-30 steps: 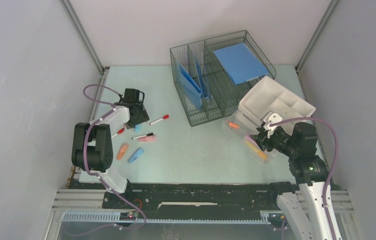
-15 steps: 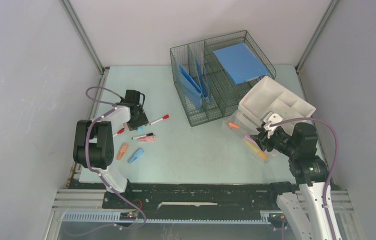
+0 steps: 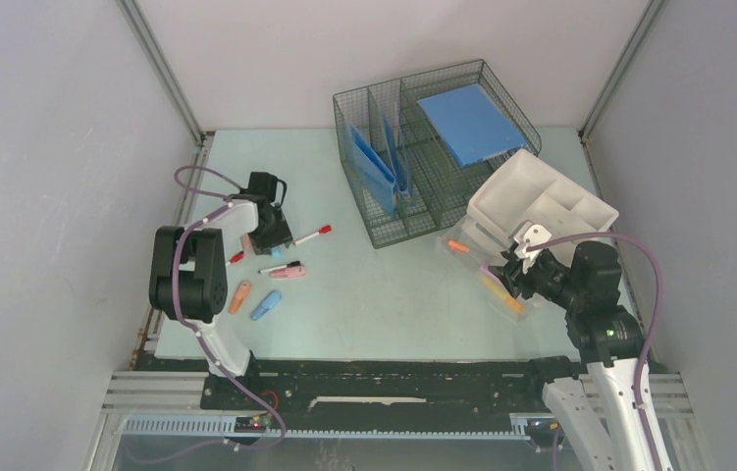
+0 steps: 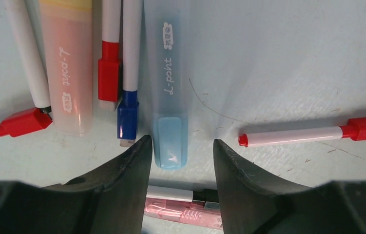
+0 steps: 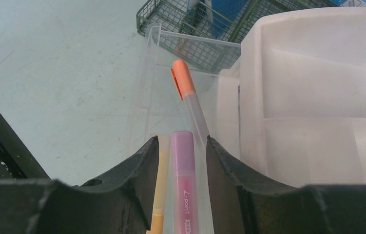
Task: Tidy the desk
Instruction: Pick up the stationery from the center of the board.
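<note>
Tabletop (image 3: 384, 294) spans the cell floor, loose pens (image 3: 312, 235) at its left. Left jaws sit open astride the blue highlighter (image 4: 169, 97); we read that as lined up to pinch. Right jaws flank the pink highlighter (image 5: 184, 185) in the clear tray (image 5: 144, 83); we can't tell if they grip.

"L-point" on blue highlighter (image 4: 170, 83), orange highlighter (image 4: 67, 73), pink highlighter (image 5: 184, 195).
</note>
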Motion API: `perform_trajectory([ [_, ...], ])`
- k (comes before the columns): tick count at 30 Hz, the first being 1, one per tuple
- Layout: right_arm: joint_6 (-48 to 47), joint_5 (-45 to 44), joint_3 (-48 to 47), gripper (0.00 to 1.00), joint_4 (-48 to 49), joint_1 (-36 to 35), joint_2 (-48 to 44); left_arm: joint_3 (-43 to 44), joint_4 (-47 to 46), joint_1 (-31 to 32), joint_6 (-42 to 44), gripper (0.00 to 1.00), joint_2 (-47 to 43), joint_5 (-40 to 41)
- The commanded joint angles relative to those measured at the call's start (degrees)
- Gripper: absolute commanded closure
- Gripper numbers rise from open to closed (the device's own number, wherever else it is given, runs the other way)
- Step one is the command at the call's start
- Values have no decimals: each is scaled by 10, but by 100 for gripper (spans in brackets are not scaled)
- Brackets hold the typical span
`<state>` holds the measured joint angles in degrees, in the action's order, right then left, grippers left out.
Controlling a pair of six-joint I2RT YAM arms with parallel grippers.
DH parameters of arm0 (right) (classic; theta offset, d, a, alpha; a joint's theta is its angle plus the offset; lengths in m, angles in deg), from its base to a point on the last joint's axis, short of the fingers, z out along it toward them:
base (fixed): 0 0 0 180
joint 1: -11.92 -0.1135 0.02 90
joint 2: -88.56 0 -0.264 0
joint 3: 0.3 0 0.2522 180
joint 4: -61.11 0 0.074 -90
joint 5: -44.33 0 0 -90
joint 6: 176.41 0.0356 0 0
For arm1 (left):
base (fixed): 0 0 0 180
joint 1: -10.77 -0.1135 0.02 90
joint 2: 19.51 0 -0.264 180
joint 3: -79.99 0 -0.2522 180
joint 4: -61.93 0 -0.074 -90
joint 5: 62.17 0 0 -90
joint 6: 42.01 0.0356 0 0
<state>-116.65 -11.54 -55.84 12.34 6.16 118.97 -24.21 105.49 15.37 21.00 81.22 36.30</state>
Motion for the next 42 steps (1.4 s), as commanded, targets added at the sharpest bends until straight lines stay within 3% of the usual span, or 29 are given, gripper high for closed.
perform_trajectory([
  [1,-7,-3,-24,52,6,-3,-8,38,31,0,15,45,16,14],
  [5,-7,-1,-24,52,6,-3,-13,50,40,1,17,53,24,22],
  [20,-12,4,-24,52,4,-7,-30,76,62,1,32,51,43,13],
  [22,-12,6,-24,52,4,-7,-32,73,59,1,32,57,40,12],
  [24,-13,8,-23,51,2,-7,-33,69,55,1,32,74,37,15],
  [26,-13,11,-24,51,1,-7,-33,66,55,4,34,85,35,26],
  [28,-15,13,-24,52,1,-7,-32,64,52,9,36,90,33,28],
  [34,-15,19,-24,52,-2,-11,-33,43,32,27,33,97,-3,32],
  [42,-16,39,-24,51,-5,-18,-33,-45,-31,50,22,99,-142,10],
])
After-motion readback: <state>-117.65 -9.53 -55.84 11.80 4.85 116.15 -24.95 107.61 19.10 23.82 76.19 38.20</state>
